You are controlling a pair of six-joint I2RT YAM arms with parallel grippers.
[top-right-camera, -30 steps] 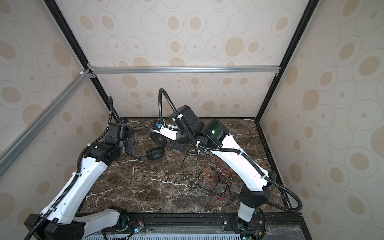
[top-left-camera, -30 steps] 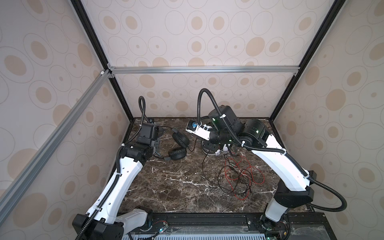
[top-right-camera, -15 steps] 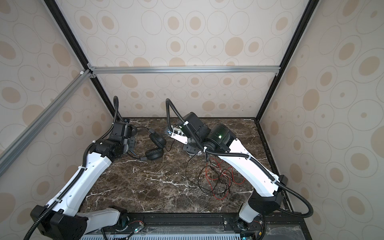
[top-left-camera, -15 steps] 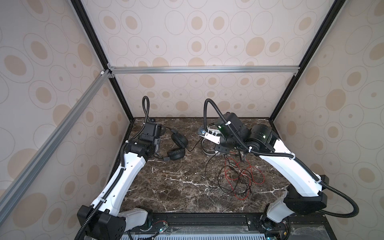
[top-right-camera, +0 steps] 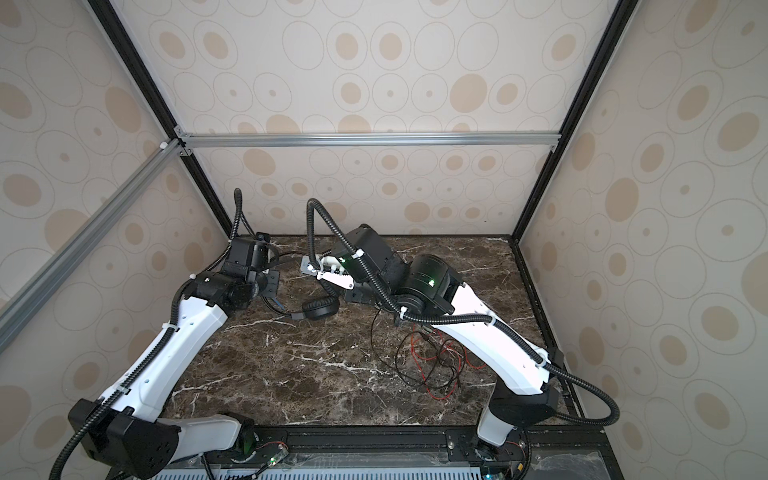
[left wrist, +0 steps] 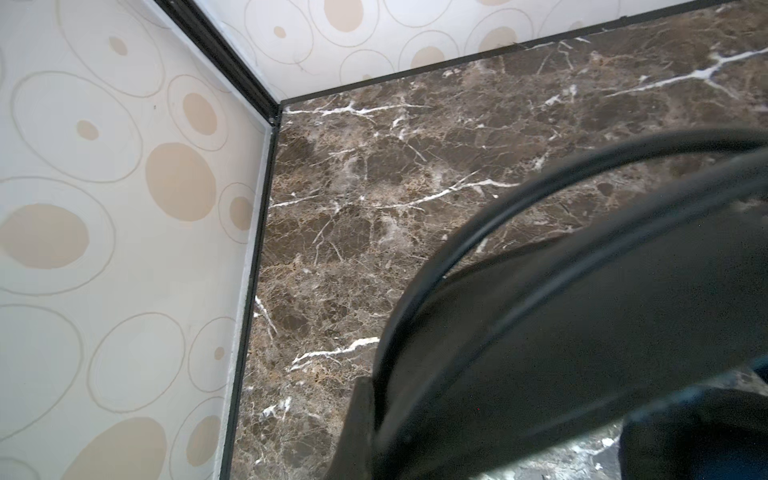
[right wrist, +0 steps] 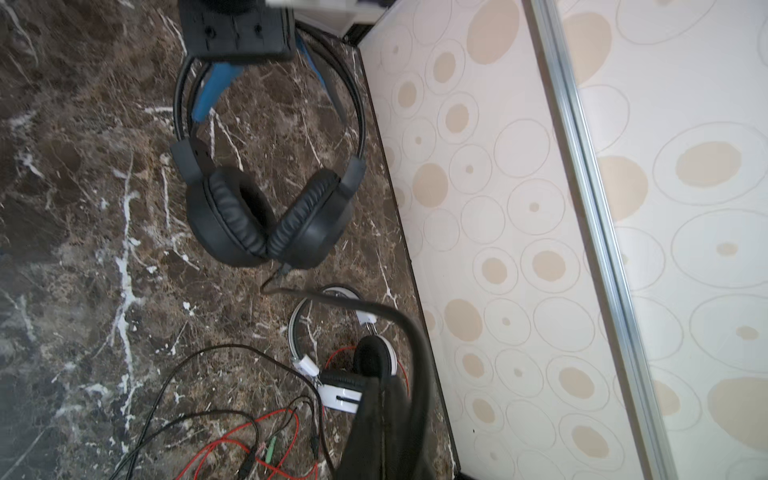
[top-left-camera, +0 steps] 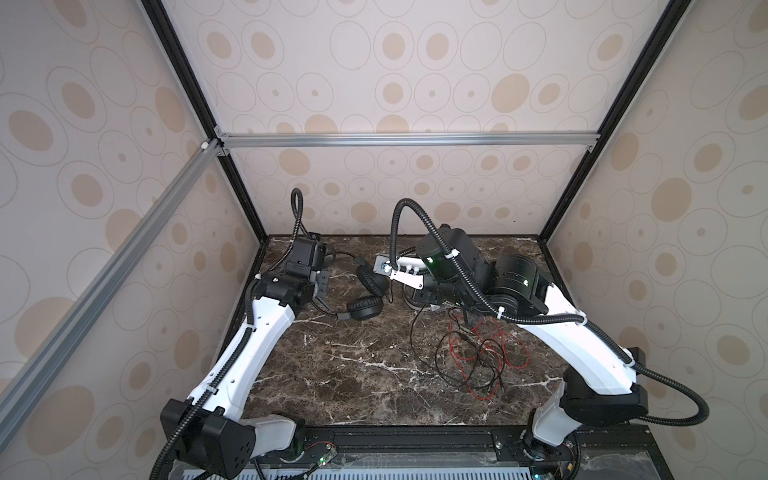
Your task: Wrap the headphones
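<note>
Right wrist view: we see the left gripper (right wrist: 240,56) closed on the headband of the black headphones (right wrist: 266,216), and the right gripper (right wrist: 384,399) closed on their black cord (right wrist: 332,297). In both top views these headphones sit left of centre, with the white headphones (right wrist: 340,390) just beside them.

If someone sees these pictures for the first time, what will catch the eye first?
Most striking is the black headset with its blue inner band, at the back left of the marble table, its headband between the shut jaws of the left gripper. On the table's right half lies a loose tangle of red and black cords. A white headset lies near the back wall, beneath the right arm.
</note>
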